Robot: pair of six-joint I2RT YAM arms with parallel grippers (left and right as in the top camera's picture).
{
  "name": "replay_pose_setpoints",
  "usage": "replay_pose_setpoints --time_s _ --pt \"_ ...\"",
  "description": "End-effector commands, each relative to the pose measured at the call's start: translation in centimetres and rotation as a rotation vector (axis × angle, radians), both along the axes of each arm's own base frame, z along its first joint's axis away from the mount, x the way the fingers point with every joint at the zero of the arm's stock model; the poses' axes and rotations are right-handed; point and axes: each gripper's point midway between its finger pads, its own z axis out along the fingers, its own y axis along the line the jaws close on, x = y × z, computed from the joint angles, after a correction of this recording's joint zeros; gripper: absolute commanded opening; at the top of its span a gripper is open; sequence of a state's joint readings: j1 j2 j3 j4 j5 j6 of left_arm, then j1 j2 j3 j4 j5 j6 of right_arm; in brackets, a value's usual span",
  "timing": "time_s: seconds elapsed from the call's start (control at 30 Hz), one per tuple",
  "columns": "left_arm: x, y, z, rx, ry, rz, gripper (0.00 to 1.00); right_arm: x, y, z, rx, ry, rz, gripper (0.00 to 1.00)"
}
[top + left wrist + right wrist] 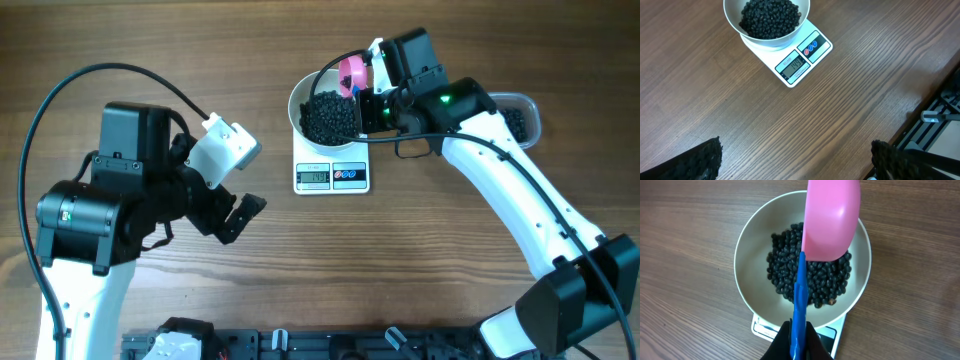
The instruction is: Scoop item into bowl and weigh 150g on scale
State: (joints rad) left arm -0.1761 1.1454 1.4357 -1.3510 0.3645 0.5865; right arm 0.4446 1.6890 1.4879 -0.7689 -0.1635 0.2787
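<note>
The white bowl (300,100) (735,22) (752,285) holds a heap of small black pellets, the item (328,117) (770,17) (812,280), and stands on the white scale (332,177) (802,57) (762,327). My right gripper (372,105) (799,340) is shut on the blue handle (800,305) of a pink scoop (351,72) (830,220), whose cup hangs tipped over the bowl. Far left of the scale, my left gripper (238,212) (795,157) is open over bare wood with nothing between its fingers.
A clear plastic tub (520,115) with more black pellets sits right of the scale, partly behind my right arm. A black rail (330,345) runs along the table's front edge. Cables loop off both arms.
</note>
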Motion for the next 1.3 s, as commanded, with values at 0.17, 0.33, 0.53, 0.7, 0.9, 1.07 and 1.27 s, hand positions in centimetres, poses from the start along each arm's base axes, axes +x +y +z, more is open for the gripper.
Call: replay_pose_setpoints --time_s 0.17,0.33,0.53,0.7,0.9,1.07,1.27 --pt "0.0 0.0 0.7 -0.009 -0.022 -0.008 1.00 0.1 1.4 0.6 0.111 0.046 -0.058 0.04" --pt "0.0 0.0 0.7 -0.009 -0.021 -0.008 1.00 1.4 1.5 1.5 0.174 0.027 -0.128 0.04" --pt "0.0 0.0 0.7 -0.009 -0.022 -0.008 1.00 2.9 1.5 2.7 0.248 -0.002 -0.198 0.04" --pt "0.0 0.0 0.7 -0.009 -0.022 -0.008 1.00 3.4 1.1 3.0 0.285 0.008 -0.251 0.04" --pt "0.0 0.0 0.7 -0.009 -0.022 -0.008 1.00 3.3 1.3 3.0 0.299 0.017 -0.251 0.04" --pt "0.0 0.0 0.6 -0.009 -0.021 -0.008 1.00 3.3 1.3 3.0 0.297 0.018 -0.247 0.04" --pt "0.0 0.0 0.7 -0.009 -0.021 -0.008 1.00 3.3 1.3 3.0 0.285 0.006 -0.228 0.04"
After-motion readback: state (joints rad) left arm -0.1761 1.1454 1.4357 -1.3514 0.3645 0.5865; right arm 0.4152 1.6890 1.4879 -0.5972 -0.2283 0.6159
